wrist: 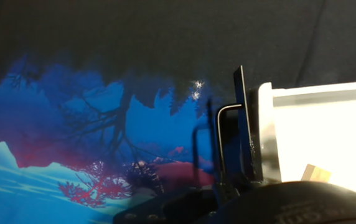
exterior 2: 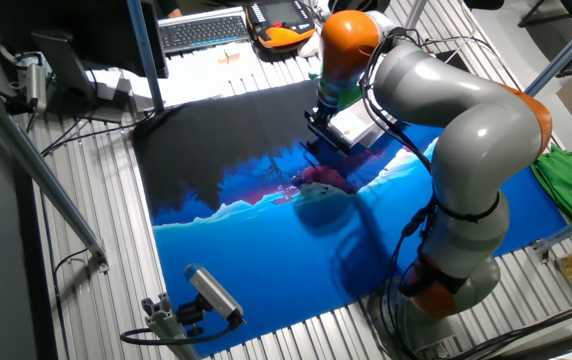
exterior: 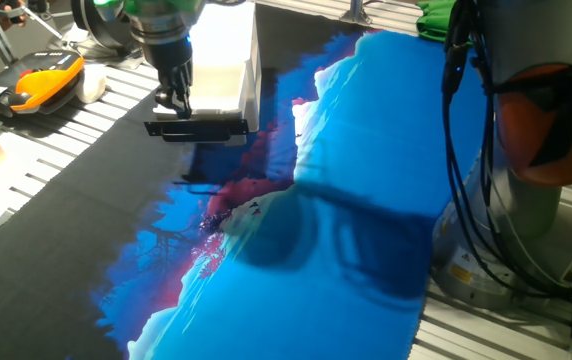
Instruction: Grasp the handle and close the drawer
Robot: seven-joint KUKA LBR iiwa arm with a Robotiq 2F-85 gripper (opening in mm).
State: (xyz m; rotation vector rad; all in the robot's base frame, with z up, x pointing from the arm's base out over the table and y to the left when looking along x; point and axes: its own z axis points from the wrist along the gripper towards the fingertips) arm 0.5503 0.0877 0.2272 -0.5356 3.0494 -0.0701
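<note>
Our black two-finger gripper's [exterior: 174,102] jaws clamp the short black bar handle [exterior: 196,127] of the small white open drawer [exterior: 218,80].

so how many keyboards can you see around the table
1. The keyboard lies at the far edge in the other fixed view, beside the orange-black device. Others may be hidden outside the frames.

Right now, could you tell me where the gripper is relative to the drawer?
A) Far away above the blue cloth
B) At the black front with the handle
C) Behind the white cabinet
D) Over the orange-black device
B: the gripper reaches down onto the handle on the drawer's black front.
</note>
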